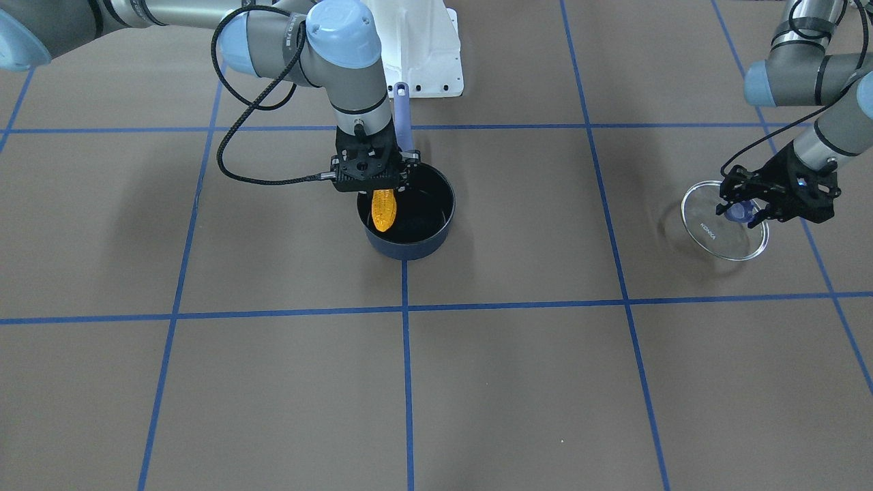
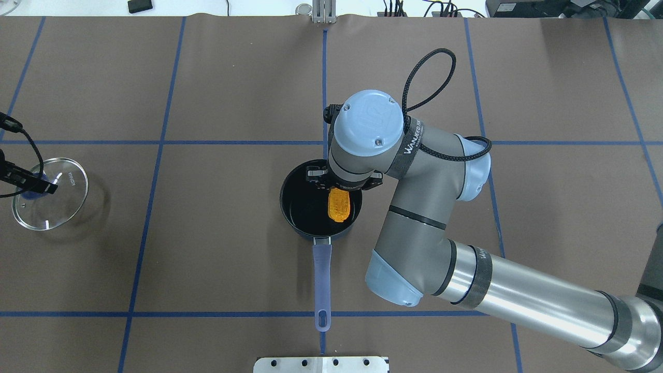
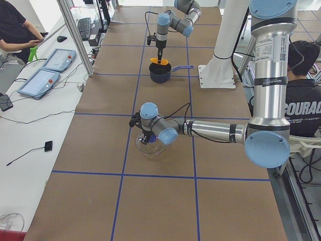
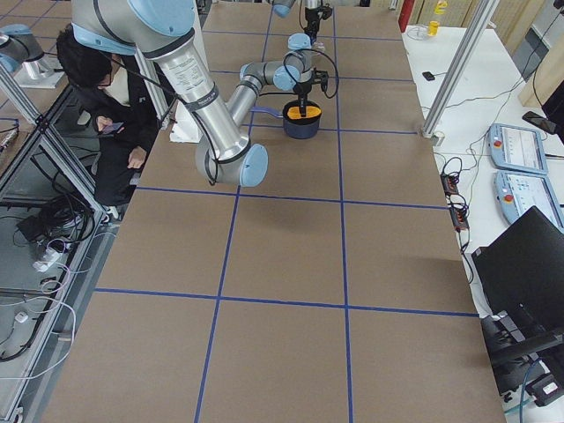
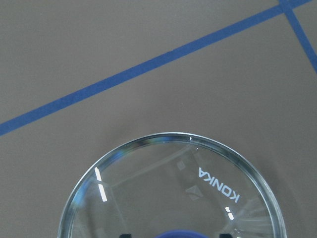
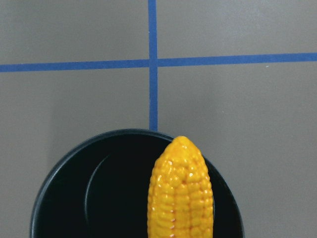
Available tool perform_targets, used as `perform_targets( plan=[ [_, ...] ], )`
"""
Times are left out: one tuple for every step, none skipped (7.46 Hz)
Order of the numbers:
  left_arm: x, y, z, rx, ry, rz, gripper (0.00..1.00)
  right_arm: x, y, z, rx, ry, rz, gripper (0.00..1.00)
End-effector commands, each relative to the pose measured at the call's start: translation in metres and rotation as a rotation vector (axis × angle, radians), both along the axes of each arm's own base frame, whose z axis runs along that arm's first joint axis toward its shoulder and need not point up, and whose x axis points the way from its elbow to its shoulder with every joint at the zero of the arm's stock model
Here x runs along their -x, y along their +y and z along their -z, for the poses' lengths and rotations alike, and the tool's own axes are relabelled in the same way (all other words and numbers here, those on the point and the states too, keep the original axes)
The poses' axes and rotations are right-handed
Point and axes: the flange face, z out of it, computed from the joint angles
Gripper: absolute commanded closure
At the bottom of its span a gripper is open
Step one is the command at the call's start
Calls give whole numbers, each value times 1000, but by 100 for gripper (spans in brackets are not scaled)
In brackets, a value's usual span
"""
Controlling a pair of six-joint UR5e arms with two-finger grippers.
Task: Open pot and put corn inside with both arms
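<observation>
The dark navy pot [image 1: 445, 204] stands open near the table's middle, its lavender handle [image 2: 322, 280] pointing toward the robot. My right gripper [image 1: 380, 185] is shut on the orange-yellow corn [image 1: 383, 210] and holds it tip-down over the pot's black inside, near the rim. The right wrist view shows the corn [image 6: 181, 193] over the pot [image 6: 99, 188]. My left gripper [image 1: 745, 210] is shut on the blue knob of the glass lid [image 1: 709, 228], held tilted and low over the table far to the pot's side. The lid [image 5: 168, 193] fills the lower part of the left wrist view.
The white robot base plate [image 1: 423, 48] sits just behind the pot's handle. Blue tape lines [image 1: 406, 382] divide the brown table into squares. People sit beside the table in the side views [image 3: 301, 95]. Control tablets [image 3: 47, 70] lie on a side bench.
</observation>
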Motion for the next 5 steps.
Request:
perform_targets(
  plan=[
    [-3, -3, -3, 2, -6, 2, 42, 1, 0, -1, -1, 1, 2, 55],
    [-3, -3, -4, 4, -7, 2, 42, 3, 0, -3, 1, 5, 3, 55],
    [-3, -3, -3, 2, -6, 2, 42, 3, -1, -3, 1, 5, 2, 52],
    [-3, -3, -3, 2, -6, 2, 42, 3, -1, 4, -11, 0, -8, 25],
    [-3, -3, -3, 2, -6, 2, 42, 3, -3, 5, -20, 4, -19, 1]
  ],
)
